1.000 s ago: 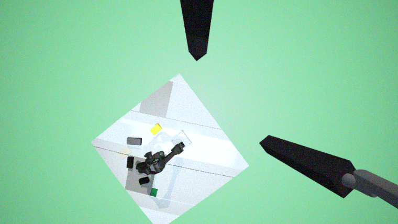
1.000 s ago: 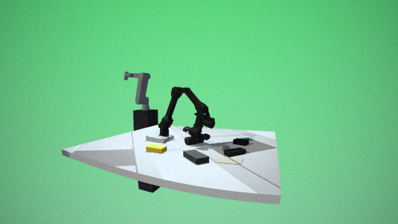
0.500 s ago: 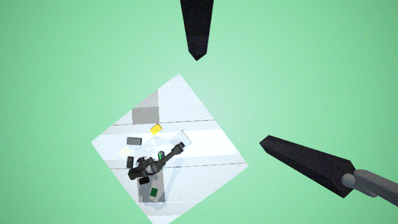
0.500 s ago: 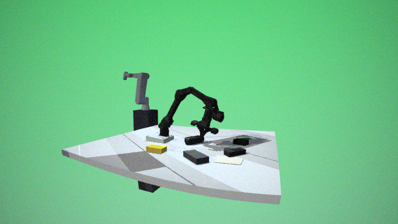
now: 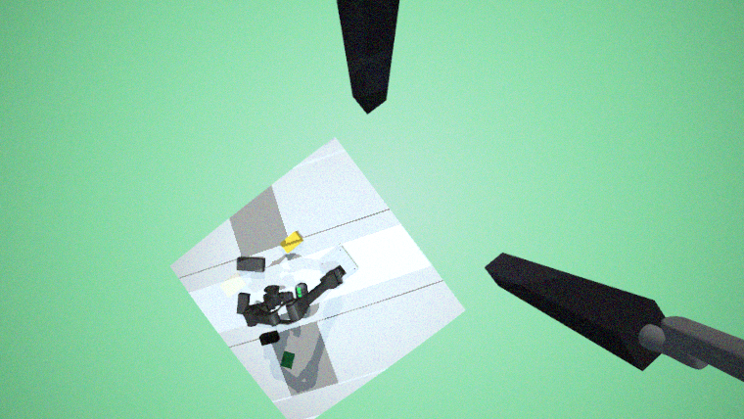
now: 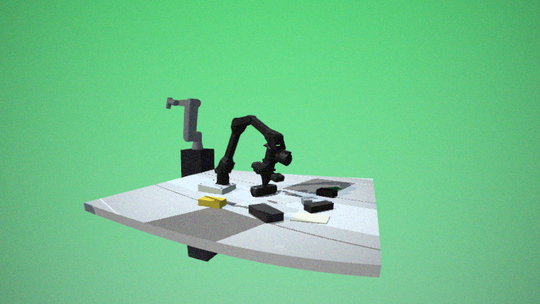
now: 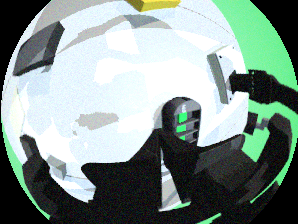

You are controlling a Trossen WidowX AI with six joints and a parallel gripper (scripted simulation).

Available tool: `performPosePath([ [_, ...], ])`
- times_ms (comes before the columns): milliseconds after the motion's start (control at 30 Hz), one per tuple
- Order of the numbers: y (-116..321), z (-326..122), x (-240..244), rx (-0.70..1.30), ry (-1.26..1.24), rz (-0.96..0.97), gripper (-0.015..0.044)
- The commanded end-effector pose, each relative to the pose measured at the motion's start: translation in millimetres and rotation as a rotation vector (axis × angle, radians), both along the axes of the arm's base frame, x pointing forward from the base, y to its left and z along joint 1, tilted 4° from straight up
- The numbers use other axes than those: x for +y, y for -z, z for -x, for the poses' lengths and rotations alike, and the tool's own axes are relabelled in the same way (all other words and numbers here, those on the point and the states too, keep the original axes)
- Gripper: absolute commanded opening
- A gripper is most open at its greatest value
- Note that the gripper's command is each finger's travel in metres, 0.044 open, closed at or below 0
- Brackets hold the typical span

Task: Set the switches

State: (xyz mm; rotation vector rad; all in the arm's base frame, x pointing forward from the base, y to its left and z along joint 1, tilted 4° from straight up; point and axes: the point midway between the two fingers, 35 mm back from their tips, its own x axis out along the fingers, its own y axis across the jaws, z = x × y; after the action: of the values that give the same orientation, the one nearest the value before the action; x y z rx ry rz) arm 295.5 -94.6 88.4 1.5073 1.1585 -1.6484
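The dark grey controller unit (image 5: 300, 290) (image 6: 263, 190) (image 7: 174, 116) sits on the bench below my hand, with its switch side up. The wrist view shows its rounded far end and three rockers with green parts on their left and dark parts on their right. The other rockers are hidden behind my fingers, and the label on the underside is not visible. A number by the end rocker is too blurred to read surely. My gripper (image 6: 266, 183) (image 7: 157, 132) is shut and empty, its tips at the unit's top left side; contact cannot be told.
A yellow block (image 5: 292, 241) (image 6: 212, 202) (image 7: 154, 4), a dark grey box (image 5: 251, 263) (image 6: 266, 212) (image 7: 40, 48) and a cream sheet (image 5: 232, 285) (image 6: 310, 217) lie around. Black modules (image 6: 318, 206) (image 5: 268, 338) and a green piece (image 5: 287, 359) lie farther off. The arm's pale base plate (image 6: 216, 188) is beside the unit.
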Motion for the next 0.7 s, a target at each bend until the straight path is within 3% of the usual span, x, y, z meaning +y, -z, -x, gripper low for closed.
performPosePath([
  [0,2,9,2,-0.002,0.071,-0.010,0.0000],
  [667,25,6,1,-0.002,0.068,-0.009,0.0000],
])
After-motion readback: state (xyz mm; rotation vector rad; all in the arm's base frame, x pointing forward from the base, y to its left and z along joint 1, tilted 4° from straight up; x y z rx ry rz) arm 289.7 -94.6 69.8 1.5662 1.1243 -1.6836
